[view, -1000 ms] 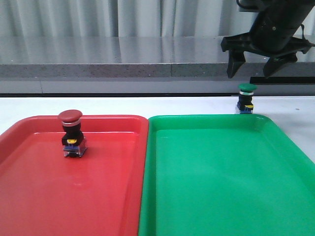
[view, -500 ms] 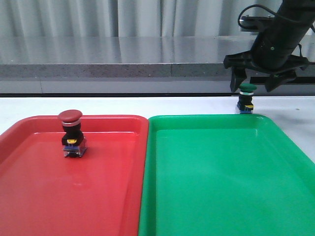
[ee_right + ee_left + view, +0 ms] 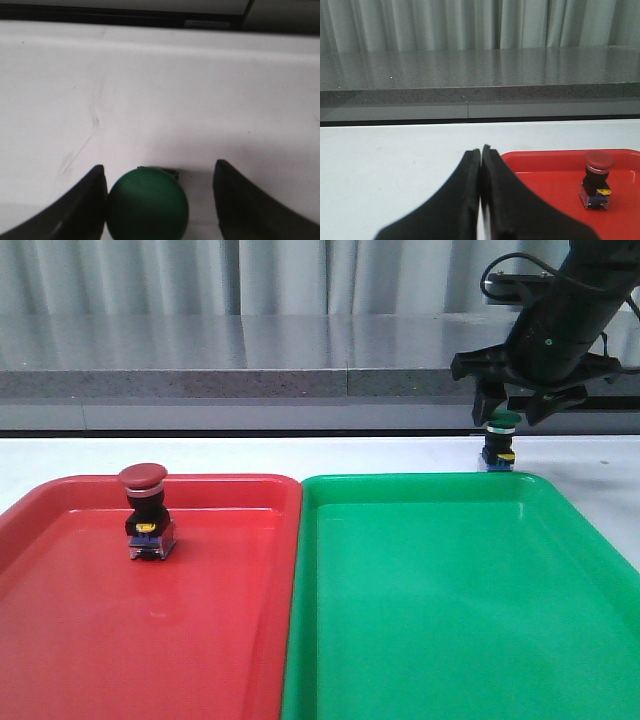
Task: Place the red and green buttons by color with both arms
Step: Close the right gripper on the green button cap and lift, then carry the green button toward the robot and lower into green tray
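The green button (image 3: 499,443) stands upright on the white table just behind the far right corner of the green tray (image 3: 450,640). My right gripper (image 3: 515,408) is open and hangs right over its cap. In the right wrist view the green cap (image 3: 148,210) lies between the fingers, against one finger (image 3: 85,200) and apart from the other. The red button (image 3: 146,510) stands upright in the red tray (image 3: 120,640), also seen in the left wrist view (image 3: 596,180). My left gripper (image 3: 481,150) is shut and empty, over the white table beside the red tray's corner.
The two trays lie side by side, the red one on the left and the green one on the right. A grey stone ledge (image 3: 250,380) runs along the back of the white table (image 3: 300,455), with curtains behind it.
My right gripper has come down from well above the green button to just over its cap, with the fingers around the cap. The buttons and trays have not moved.
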Robot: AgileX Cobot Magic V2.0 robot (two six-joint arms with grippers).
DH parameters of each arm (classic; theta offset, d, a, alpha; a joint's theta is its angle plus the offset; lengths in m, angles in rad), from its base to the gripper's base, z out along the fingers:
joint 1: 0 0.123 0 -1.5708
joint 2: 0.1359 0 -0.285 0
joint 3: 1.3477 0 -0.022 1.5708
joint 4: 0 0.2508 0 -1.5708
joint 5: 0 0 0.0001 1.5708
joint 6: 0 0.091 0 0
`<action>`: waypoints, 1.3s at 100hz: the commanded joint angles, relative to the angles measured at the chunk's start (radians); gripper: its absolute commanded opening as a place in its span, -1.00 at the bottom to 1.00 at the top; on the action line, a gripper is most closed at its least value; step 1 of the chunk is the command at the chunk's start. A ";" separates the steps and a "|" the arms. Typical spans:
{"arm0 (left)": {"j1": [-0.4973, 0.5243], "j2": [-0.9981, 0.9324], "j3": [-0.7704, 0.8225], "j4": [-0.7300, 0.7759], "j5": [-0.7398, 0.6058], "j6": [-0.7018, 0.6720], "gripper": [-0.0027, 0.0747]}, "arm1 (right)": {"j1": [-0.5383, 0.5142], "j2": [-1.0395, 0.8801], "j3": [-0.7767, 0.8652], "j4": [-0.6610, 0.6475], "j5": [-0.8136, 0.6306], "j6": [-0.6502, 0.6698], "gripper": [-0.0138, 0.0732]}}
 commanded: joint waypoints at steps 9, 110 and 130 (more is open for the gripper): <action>-0.001 -0.031 0.026 -0.001 -0.080 -0.002 -0.98 | -0.003 -0.054 -0.035 0.001 -0.044 0.001 0.01; -0.001 -0.031 0.026 -0.001 -0.080 -0.002 -0.98 | 0.129 -0.297 -0.117 -0.128 0.255 0.093 -0.15; -0.001 -0.031 0.026 -0.001 -0.080 -0.002 -0.98 | 0.217 -0.367 0.049 -0.266 0.208 0.268 -0.15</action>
